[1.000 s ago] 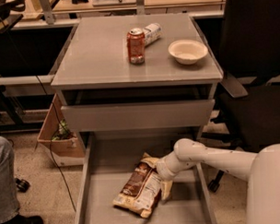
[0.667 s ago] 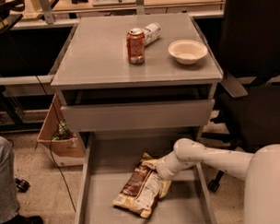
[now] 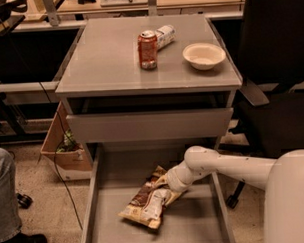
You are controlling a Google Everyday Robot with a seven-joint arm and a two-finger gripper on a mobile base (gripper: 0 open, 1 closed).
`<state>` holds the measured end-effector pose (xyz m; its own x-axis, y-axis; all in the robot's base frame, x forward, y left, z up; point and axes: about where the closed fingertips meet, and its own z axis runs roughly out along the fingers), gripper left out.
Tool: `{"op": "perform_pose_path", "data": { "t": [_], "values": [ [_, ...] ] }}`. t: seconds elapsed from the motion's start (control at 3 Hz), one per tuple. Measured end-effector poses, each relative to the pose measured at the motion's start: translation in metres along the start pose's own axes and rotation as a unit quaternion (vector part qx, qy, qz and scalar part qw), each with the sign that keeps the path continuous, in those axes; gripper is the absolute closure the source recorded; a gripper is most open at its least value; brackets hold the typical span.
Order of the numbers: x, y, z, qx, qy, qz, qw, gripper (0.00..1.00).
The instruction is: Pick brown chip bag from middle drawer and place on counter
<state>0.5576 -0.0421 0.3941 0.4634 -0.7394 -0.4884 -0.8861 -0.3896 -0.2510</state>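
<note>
Camera view looks down on a grey metal cabinet whose middle drawer (image 3: 195,227) is pulled far out at the bottom, a shallow tray with low side walls. On its floor, left of centre, lies the brown chip bag (image 3: 144,205), flat and slanted, its upper end pointing to the back right. The robot's white arm (image 3: 228,166) reaches in from the right, and the tool (image 3: 163,187) sits low in the drawer, pressed against the upper right end of the bag; it is about a third open, and whether it has hold of the bag cannot be told. Above, a shorter drawer with a plain grey front (image 3: 149,125) stands slightly open. The worktop (image 3: 105,60) carries an upright red soda can (image 3: 147,49), a white-labelled can (image 3: 164,35) lying on its side just behind it, and a pale bowl (image 3: 203,55) to the right. A cardboard box (image 3: 63,151) stands on the floor to the left of the cabinet, and a dark office chair (image 3: 275,64) is on the right.
</note>
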Motion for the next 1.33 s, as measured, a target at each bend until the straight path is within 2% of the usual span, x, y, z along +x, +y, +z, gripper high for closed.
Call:
{"op": "perform_pose_path", "data": {
  "t": [0.33, 0.67, 1.0, 1.33],
  "values": [
    [-0.013, 0.003, -0.014, -0.012, 0.003, 0.036, 0.9993, 0.86],
    [-0.032, 0.011, -0.045, -0.018, -0.007, 0.085, 0.9962, 1.00],
    [-0.056, 0.016, -0.089, -0.012, -0.010, 0.120, 0.9927, 1.00],
    [-0.083, 0.015, -0.141, 0.006, -0.017, 0.138, 0.9903, 1.00]
  ]
}}
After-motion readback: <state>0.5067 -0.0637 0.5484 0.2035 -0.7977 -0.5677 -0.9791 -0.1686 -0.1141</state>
